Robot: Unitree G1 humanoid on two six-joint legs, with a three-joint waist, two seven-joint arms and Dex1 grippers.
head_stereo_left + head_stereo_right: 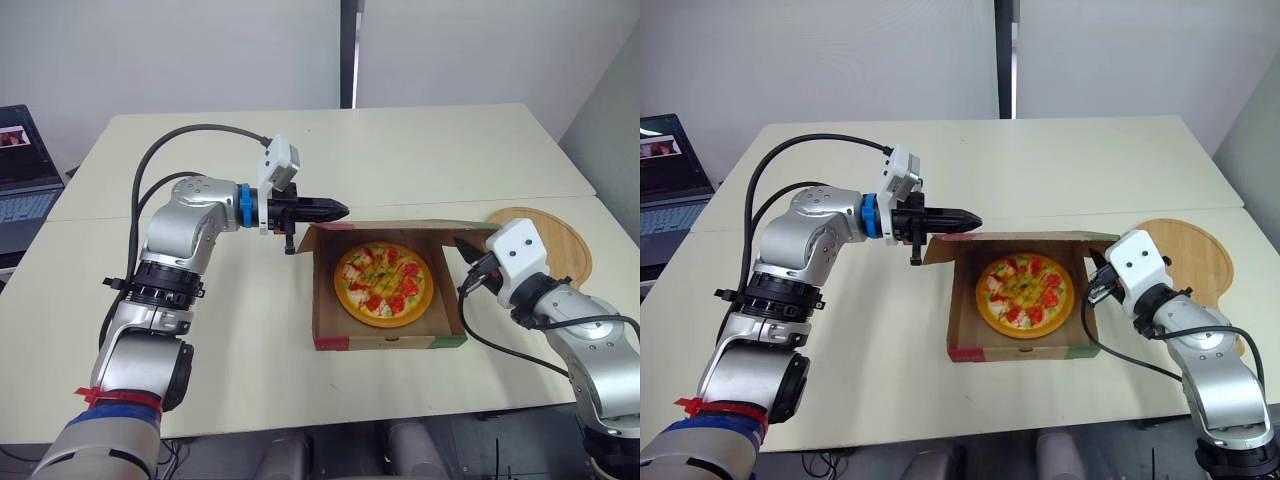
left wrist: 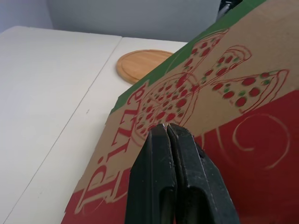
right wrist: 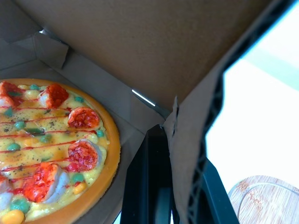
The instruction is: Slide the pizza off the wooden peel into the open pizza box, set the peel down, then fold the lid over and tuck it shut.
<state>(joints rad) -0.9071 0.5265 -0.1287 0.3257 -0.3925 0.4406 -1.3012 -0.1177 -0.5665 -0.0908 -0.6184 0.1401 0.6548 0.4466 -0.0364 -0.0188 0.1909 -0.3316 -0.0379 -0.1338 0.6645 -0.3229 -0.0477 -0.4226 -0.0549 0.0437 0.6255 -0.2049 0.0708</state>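
The pizza (image 1: pixel 385 283) lies in the cardboard box (image 1: pixel 390 341) on the white table. The box lid (image 1: pixel 400 227) stands raised along the far side, seen almost edge-on. My left gripper (image 1: pixel 335 209) is shut, its tip against the lid's printed outer face (image 2: pixel 224 93) near the left corner. My right gripper (image 1: pixel 466 250) is at the lid's right end, and the lid's side flap (image 3: pixel 187 154) runs between its fingers (image 3: pixel 145 186). The pizza (image 3: pixel 46 140) shows under the lid's plain inner side. The round wooden peel (image 1: pixel 560 240) lies flat on the table, right of the box.
A laptop (image 1: pixel 20 170) sits on a separate surface off the table's left edge. A seam (image 1: pixel 150 212) crosses the table behind the box. The table's front edge (image 1: pixel 380 418) runs close below the box.
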